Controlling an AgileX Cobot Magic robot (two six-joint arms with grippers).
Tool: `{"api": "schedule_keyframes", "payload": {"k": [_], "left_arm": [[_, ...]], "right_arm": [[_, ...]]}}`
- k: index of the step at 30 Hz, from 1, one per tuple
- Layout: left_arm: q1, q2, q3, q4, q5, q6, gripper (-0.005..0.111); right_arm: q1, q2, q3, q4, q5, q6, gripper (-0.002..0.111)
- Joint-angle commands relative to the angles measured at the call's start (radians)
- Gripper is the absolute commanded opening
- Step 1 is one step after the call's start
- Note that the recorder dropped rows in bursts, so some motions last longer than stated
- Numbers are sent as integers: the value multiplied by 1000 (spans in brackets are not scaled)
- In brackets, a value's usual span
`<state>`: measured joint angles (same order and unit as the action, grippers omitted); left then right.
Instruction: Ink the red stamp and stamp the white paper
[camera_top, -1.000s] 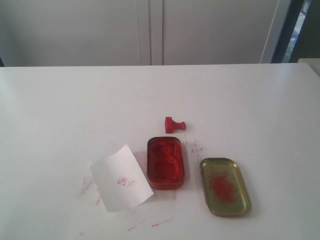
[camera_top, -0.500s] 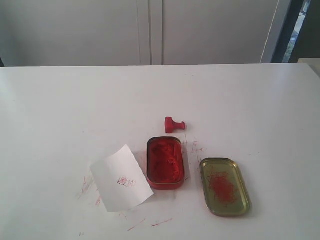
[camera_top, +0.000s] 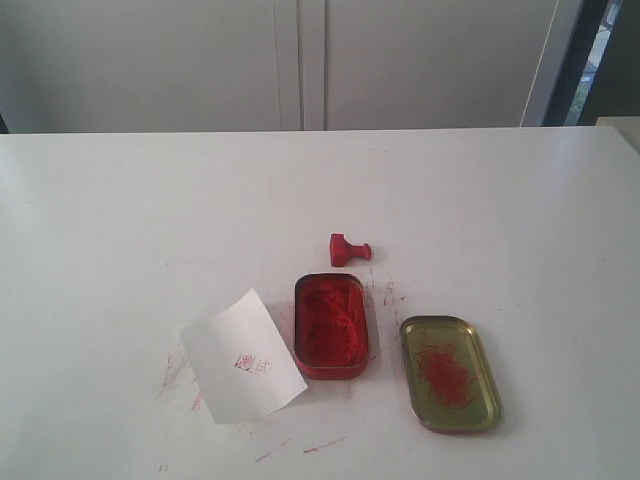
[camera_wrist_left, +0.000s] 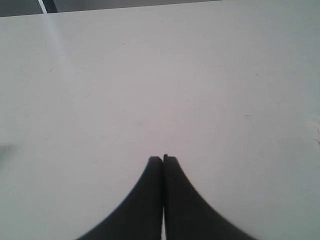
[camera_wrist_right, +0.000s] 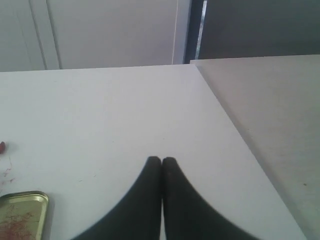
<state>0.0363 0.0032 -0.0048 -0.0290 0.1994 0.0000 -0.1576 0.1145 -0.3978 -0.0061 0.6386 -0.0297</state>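
The red stamp (camera_top: 349, 249) lies on its side on the white table, just beyond the open red ink tin (camera_top: 331, 325). Left of the tin lies the white paper (camera_top: 241, 358), with a red mark printed on it and one edge curled. Neither arm shows in the exterior view. My left gripper (camera_wrist_left: 163, 159) is shut, empty, over bare table. My right gripper (camera_wrist_right: 161, 159) is also shut and empty, with the gold lid (camera_wrist_right: 22, 215) off to one side. A sliver of the red stamp (camera_wrist_right: 2, 146) shows at the edge of the right wrist view.
The gold lid (camera_top: 449, 373), smeared red inside, lies right of the tin. Red ink streaks (camera_top: 178, 375) mark the table around the paper. Pale cabinet doors (camera_top: 300, 60) stand behind the table. The table's right edge (camera_wrist_right: 235, 125) runs close to my right gripper.
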Motion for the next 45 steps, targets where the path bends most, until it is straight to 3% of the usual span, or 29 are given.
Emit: {"api": "schedule_keyframes", "payload": {"k": [1, 9, 25, 45], "left_arm": [[1, -3, 5, -1, 2, 0, 0], [1, -3, 5, -1, 2, 0, 0], [1, -3, 5, -1, 2, 0, 0], [1, -3, 5, -1, 2, 0, 0]], "right_arm": [[-2, -7, 2, -36, -9, -12, 0], [-2, -114, 112, -36, -118, -12, 0], [-2, -114, 336, -63, -226, -12, 0], [-2, -114, 398, -85, -275, -12, 0]]}}
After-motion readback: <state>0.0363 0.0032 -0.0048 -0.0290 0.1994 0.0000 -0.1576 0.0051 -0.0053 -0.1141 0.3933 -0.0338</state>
